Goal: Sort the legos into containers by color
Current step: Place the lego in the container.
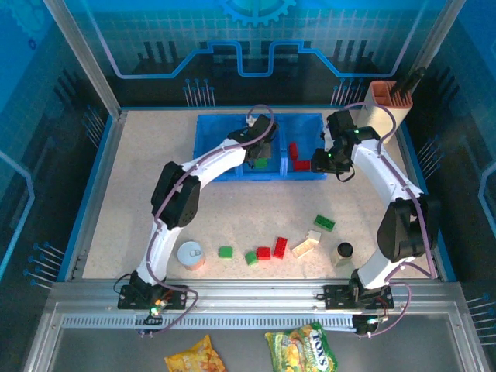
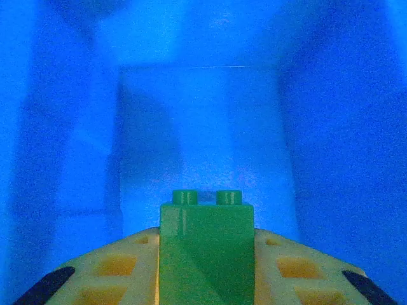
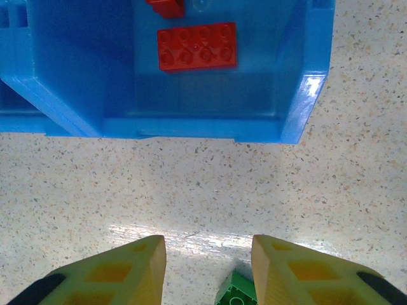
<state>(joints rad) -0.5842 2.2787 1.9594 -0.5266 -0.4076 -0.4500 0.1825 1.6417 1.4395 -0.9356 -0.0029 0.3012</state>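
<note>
Left pincer (image 2: 206,240): clenched on a green lego (image 2: 206,257). The studs point away from the wrist camera, and a finger (image 2: 114,272) is flat against each side. Pincer and lego are down inside the middle compartment of the blue bin (image 1: 209,155), with blue walls left, right and far in the wrist view. From above, the left arm reaches over the counter (image 1: 132,178) into that compartment.

Right pincer (image 3: 206,273): released, fingers apart with nothing between the pads. It hangs over bare counter just near of the bin's right near corner. In the right compartment a red oblong lego (image 3: 197,46) lies flat, studs up. A second red lego (image 3: 166,6) lies just far of it, cut by the frame edge. A small green brick (image 3: 236,293) shows low by the inner edge of the right finger; whether it touches the finger I cannot tell, as it is mostly cropped.

Loose on the near counter, left to right:
- green square (image 1: 225,252)
- second green square (image 1: 252,258), touching a red square (image 1: 263,253)
- red oblong (image 1: 280,247)
- cream pair (image 1: 307,245)
- green oblong (image 1: 325,223), a little farther out

A round tin (image 1: 191,254) sits left of this row and a black cylinder (image 1: 344,249) right of it. A beige holder (image 1: 384,97) stands at the far right corner.
</note>
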